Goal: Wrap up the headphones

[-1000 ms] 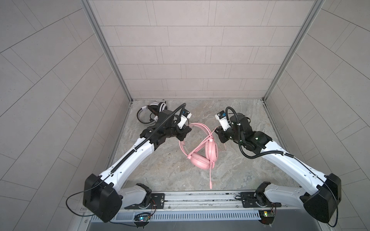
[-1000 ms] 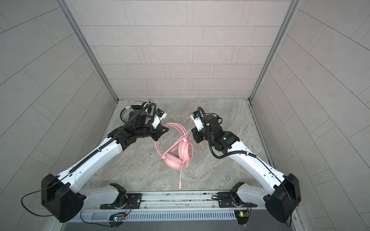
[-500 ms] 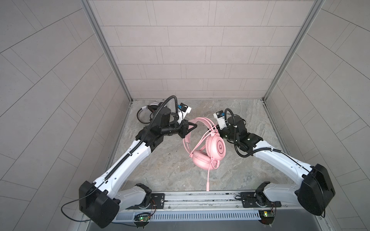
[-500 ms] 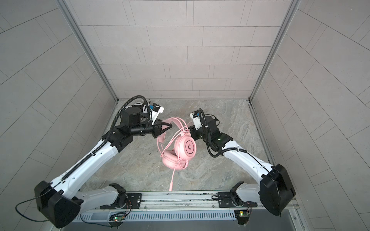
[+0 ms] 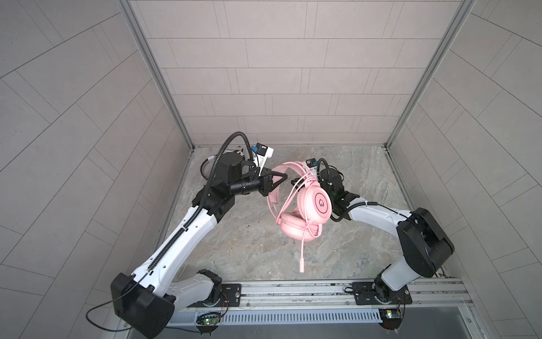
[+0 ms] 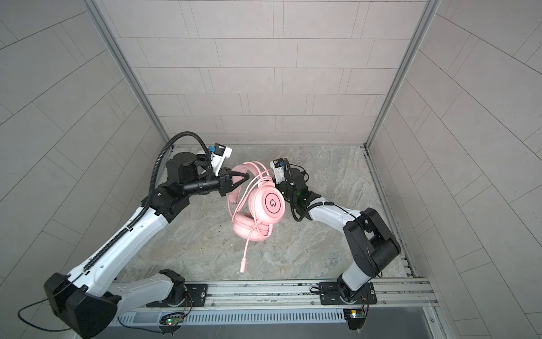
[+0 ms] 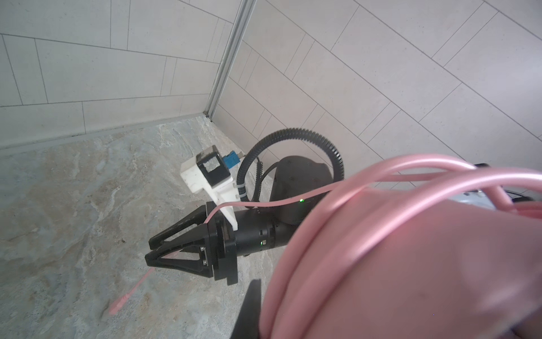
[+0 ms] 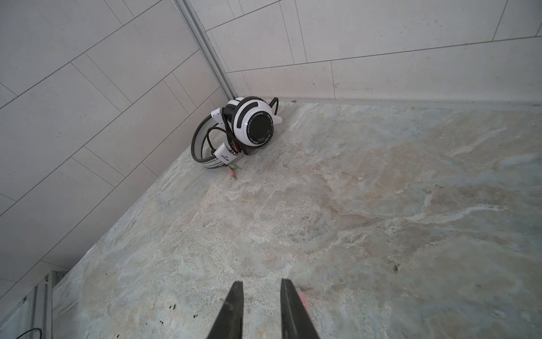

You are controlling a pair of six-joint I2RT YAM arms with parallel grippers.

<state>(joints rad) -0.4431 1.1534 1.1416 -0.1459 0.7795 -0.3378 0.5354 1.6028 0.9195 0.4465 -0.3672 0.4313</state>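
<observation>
Marble floor (image 5: 234, 249); left claw (image 5: 283, 177) tight on pink headset (image 5: 318, 202), right claw (image 8: 261, 282) ajar

Robot lab cell: tiled walls (image 5: 278, 88), marbled tabletop (image 5: 249, 249), rail-mounted arms (image 5: 181, 234).

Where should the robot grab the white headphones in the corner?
Probably grip the white headphones by the headband: a thin arc looping clear of the fat round cup, so jaws fit across it. Come from above, on the open side; walls close off the corner behind.
</observation>
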